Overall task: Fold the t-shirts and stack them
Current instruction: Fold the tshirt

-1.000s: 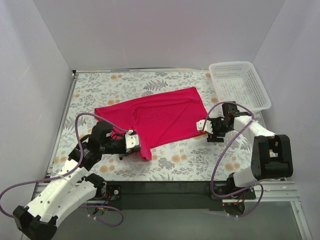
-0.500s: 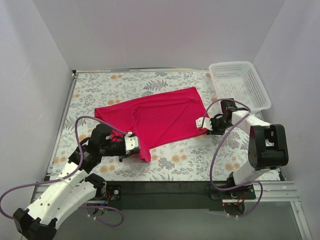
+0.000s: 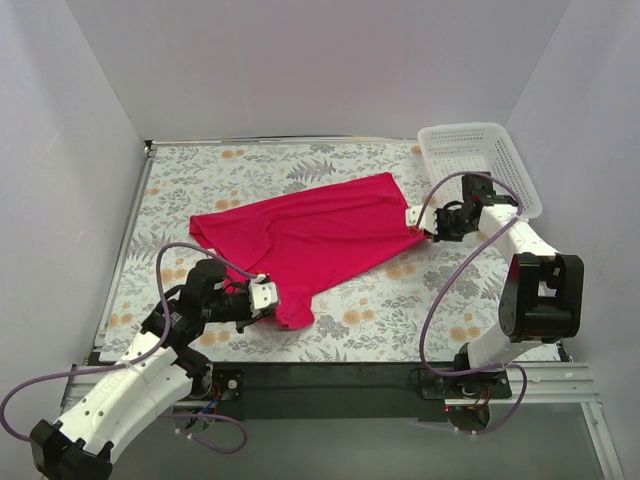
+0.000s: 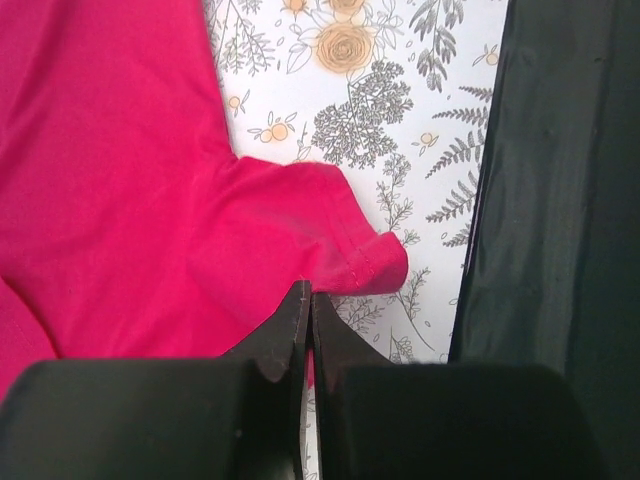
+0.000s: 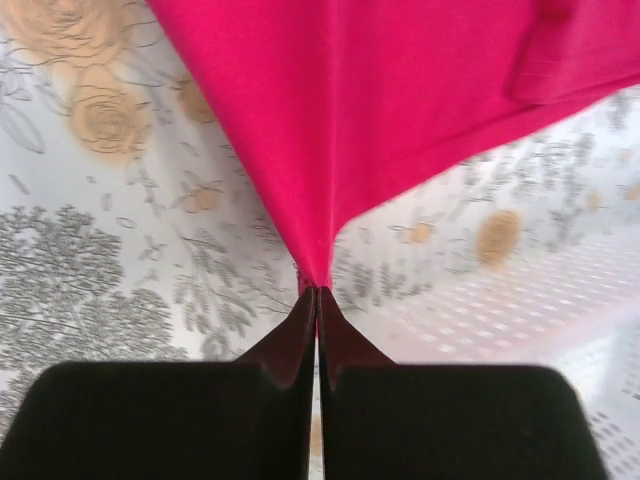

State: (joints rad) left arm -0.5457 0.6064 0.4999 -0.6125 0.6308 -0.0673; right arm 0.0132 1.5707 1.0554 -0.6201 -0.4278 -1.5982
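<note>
Since a second ago, the right fingers (image 5: 285, 350) have been carried up the right edge of the magenta t-shirt (image 3: 310, 235) toward the white mesh basket (image 3: 478, 170) and clamped on a corner of the cloth, which is pulled into a taut point. Meanwhile the left fingers (image 4: 272, 348), pinched shut on the near corner, have been drawn toward the near edge of the worktop (image 3: 200, 180). The shirt is spread across the middle of the floral worktop between both grips, with only its far side folded over and nothing stacked, so the task is judged barely begun; one t-shirt, one basket and two arms are counted.
</note>
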